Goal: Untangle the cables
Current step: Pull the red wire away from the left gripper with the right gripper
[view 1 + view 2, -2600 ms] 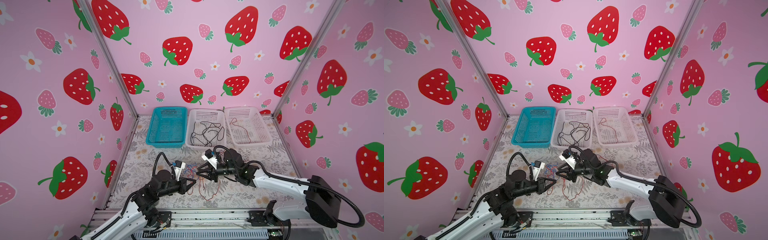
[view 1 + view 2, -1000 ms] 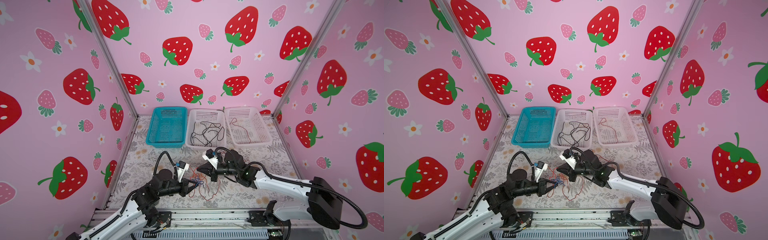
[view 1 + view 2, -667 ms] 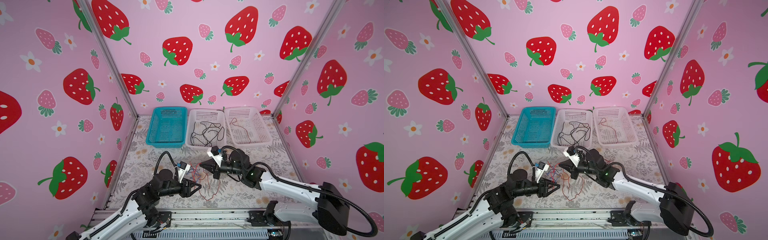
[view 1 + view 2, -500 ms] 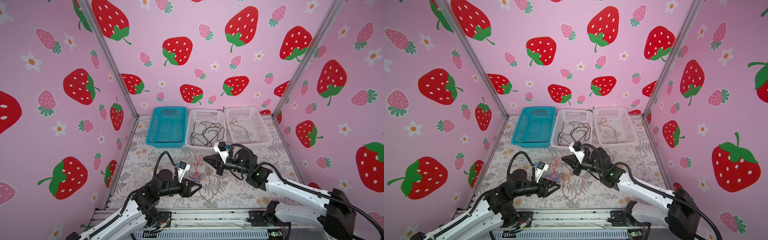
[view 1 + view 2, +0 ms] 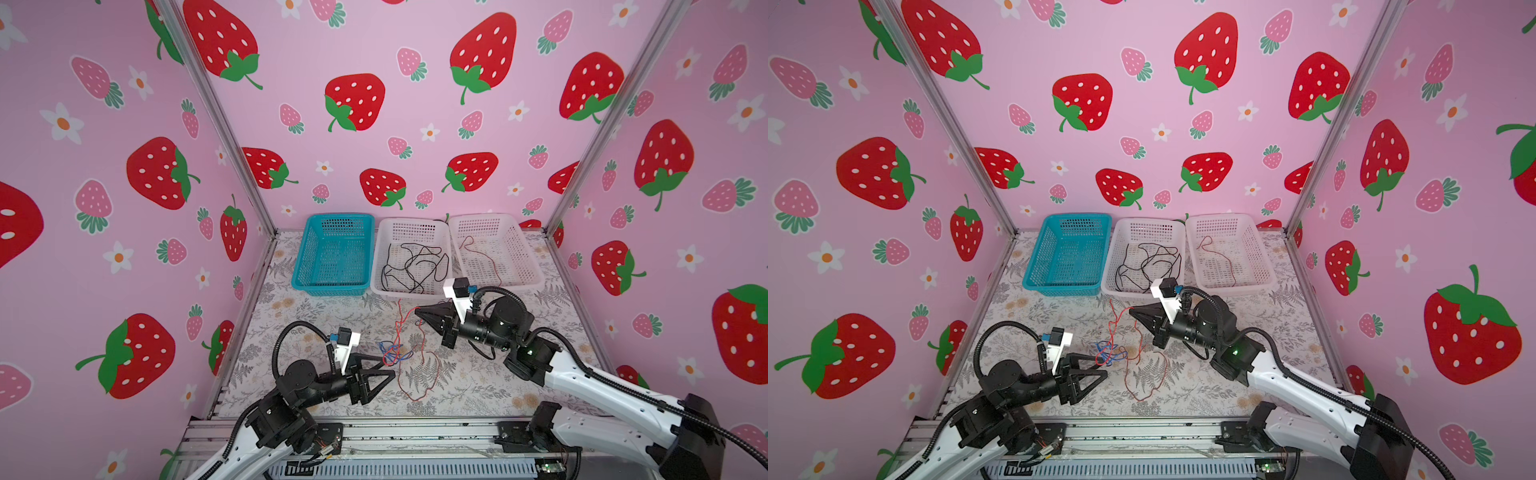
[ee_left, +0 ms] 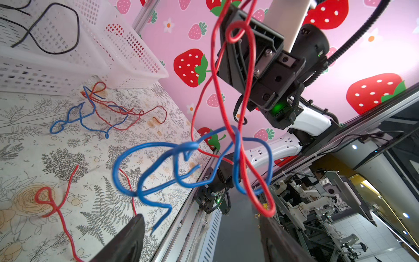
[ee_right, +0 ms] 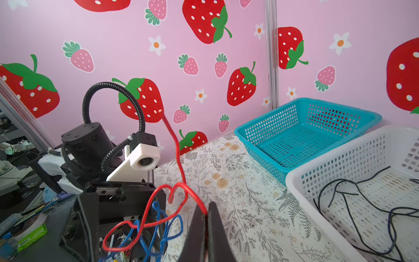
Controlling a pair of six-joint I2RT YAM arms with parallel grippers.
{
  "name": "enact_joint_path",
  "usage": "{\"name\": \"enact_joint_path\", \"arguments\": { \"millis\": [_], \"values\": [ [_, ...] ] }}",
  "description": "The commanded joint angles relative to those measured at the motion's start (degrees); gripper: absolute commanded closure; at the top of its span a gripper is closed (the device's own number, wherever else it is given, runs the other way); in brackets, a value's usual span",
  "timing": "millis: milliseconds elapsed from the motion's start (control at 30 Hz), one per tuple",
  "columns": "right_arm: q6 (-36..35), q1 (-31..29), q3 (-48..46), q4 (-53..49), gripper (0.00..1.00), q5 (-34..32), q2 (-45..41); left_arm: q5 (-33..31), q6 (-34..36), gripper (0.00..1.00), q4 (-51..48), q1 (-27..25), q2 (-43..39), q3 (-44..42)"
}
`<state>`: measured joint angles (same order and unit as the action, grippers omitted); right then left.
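Note:
A red cable (image 7: 179, 158) runs out of the tip of my right gripper (image 7: 205, 215), which is shut on it above the mat. In both top views that gripper (image 5: 417, 311) (image 5: 1131, 311) hangs in front of the middle basket. From it the red cable drops into a knot with a blue cable (image 6: 181, 163) (image 5: 392, 353). My left gripper (image 6: 201, 229) (image 5: 388, 370) stands open just under this hanging knot, its fingers (image 6: 127, 240) wide apart and gripping nothing. The lowest red loop (image 6: 265, 211) hangs close to one finger. More red cable (image 5: 415, 390) lies looped on the mat.
A second red and blue tangle (image 6: 97, 113) lies on the mat near the white baskets. At the back stand a blue basket (image 5: 332, 289), a white basket (image 5: 411, 296) with black cables (image 5: 415, 262), and a white basket (image 5: 528, 274) with one red cable (image 5: 482, 257).
My left gripper has opened and let go of the tangle. The right gripper has risen and moved back toward the baskets, still shut on the red cable, drawing it up.

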<state>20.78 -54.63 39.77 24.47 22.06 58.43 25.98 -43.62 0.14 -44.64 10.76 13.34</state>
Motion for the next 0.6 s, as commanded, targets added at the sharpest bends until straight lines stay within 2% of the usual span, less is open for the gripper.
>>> {"name": "enact_joint_path", "arguments": {
  "millis": [0,233,567],
  "values": [
    [3.6,1.0,0.7,2.7,1.00,2.1,-1.1,-2.4,-1.4,0.19,-0.1,-0.2,-3.1,-1.1],
    [10.8,4.0,-0.2,7.3,1.00,8.2,-2.8,-6.1,-2.0,0.19,2.3,-0.2,-8.6,-2.9],
    [14.8,5.3,0.1,9.2,1.00,14.6,-0.4,-5.0,-0.5,0.19,11.2,-0.3,-4.3,-1.8]
  ]
}}
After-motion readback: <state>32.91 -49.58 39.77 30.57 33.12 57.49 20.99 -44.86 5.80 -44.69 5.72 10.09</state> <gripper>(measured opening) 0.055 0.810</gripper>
